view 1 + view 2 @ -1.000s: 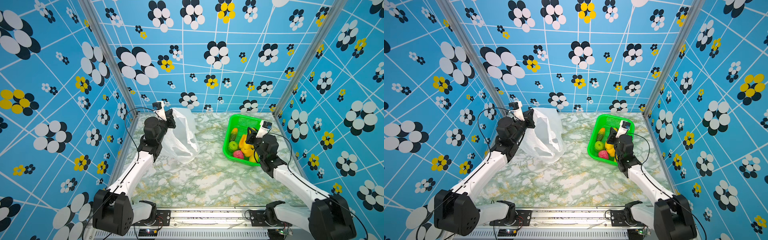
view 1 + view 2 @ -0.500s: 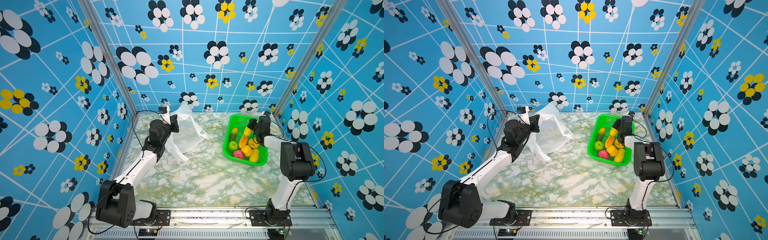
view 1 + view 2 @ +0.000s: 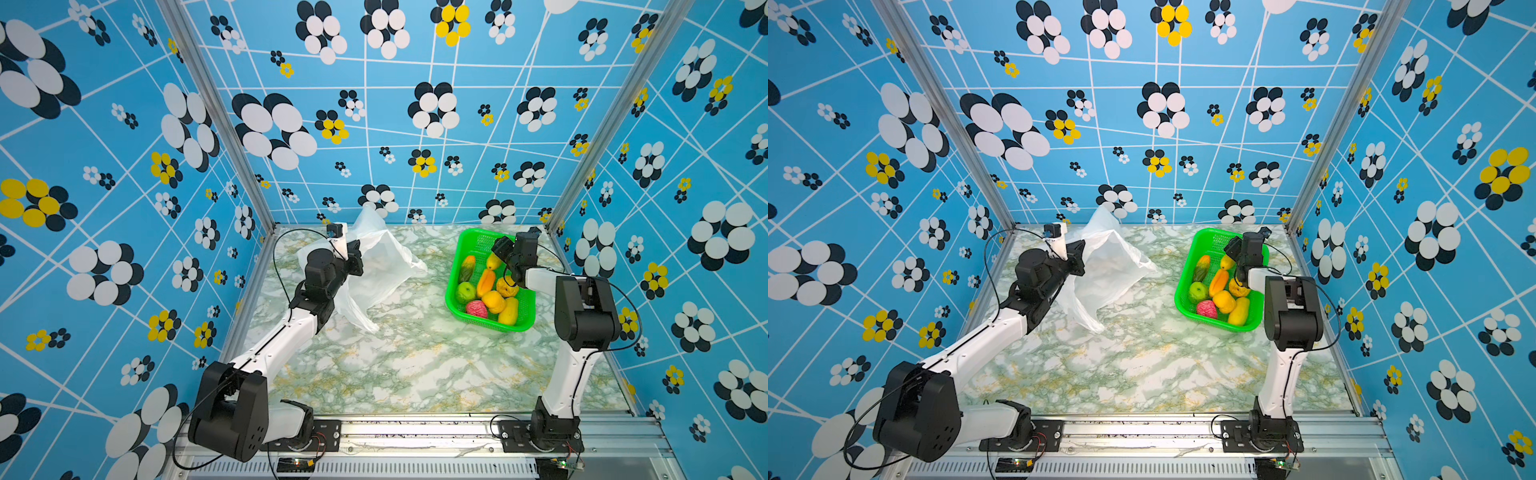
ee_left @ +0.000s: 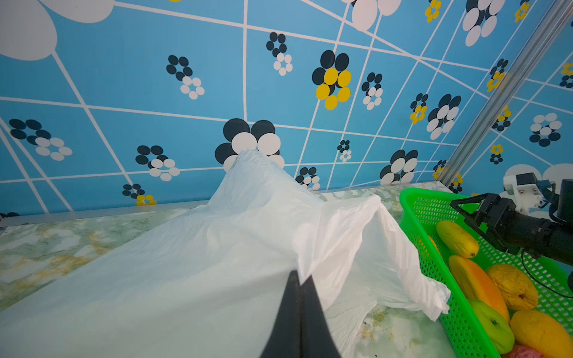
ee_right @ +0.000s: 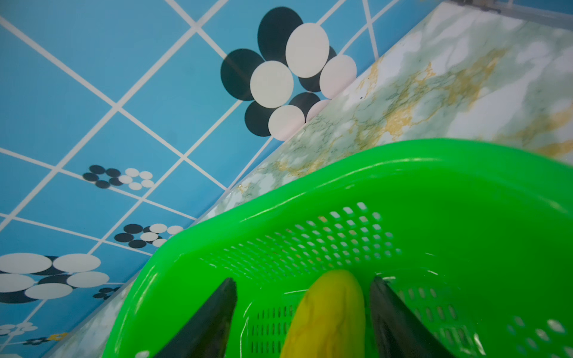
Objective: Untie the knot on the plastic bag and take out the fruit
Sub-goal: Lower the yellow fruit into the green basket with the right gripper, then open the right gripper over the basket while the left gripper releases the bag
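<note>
Flagging risks: right end effector, jaws spread astride a yellow fruit in the green basket at the far right corner of the surface, could drag it out on retreat; left end effector pinches the plastic bag, far left; film may tear; other fruit basketed; bag looks empty.

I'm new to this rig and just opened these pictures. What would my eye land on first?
The loud blue walls printed with black, white and yellow flowers enclose everything. At the far right of the marble table, a bright green basket holds colourful fruit, with the right hand open astride a yellow one. At the far left the left hand pinches a crumpled white plastic bag.
</note>
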You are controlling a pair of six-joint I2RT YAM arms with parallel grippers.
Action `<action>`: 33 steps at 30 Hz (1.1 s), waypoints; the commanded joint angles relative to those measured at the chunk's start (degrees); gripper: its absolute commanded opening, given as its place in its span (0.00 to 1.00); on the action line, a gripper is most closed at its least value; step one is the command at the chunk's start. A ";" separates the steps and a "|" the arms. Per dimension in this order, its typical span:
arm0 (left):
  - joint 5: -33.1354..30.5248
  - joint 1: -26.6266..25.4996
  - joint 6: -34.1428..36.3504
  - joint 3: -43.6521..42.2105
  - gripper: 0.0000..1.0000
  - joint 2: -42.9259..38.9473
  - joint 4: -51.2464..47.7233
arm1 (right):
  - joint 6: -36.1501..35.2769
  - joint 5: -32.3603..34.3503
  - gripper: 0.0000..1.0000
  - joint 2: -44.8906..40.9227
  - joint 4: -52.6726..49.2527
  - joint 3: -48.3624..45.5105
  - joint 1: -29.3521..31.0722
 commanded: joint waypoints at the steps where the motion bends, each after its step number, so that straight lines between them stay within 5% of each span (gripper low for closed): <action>1: -0.70 -1.58 1.08 -1.66 0.00 -2.35 -0.56 | -0.58 -0.59 0.90 -1.90 -2.21 -0.55 0.11; 2: -0.86 -2.06 1.22 -1.99 0.01 -2.64 -1.29 | -0.69 -0.95 0.98 -2.94 -2.30 -1.45 0.12; 5: 0.19 -2.92 1.95 -3.30 0.16 -3.94 -2.59 | -1.25 -1.46 0.99 -8.18 -1.98 -4.96 0.12; 10: -2.16 -3.55 0.59 -5.52 0.60 -10.88 -5.59 | -4.45 -2.07 0.99 -23.14 -9.04 -10.37 0.09; 17: -9.88 -3.42 -6.56 -12.01 0.97 -33.08 -16.94 | -8.10 0.70 0.99 -50.44 -21.20 -22.91 0.11; 22: -29.68 -2.54 -8.55 -16.17 0.99 -53.52 -32.64 | -8.34 13.66 0.99 -68.30 -33.63 -30.43 0.03; 27: -56.49 -0.97 -13.42 -28.40 0.99 -72.07 -39.94 | -11.89 23.50 0.99 -70.08 -40.92 -33.20 -1.27; 29: -58.80 -0.11 -12.71 -32.05 0.99 -74.80 -40.52 | -11.15 26.45 0.99 -66.20 -42.23 -33.83 -3.84; 33: -56.18 1.12 -11.21 -33.92 0.99 -66.82 -35.44 | -9.19 25.46 0.99 -56.87 -39.69 -34.57 -9.22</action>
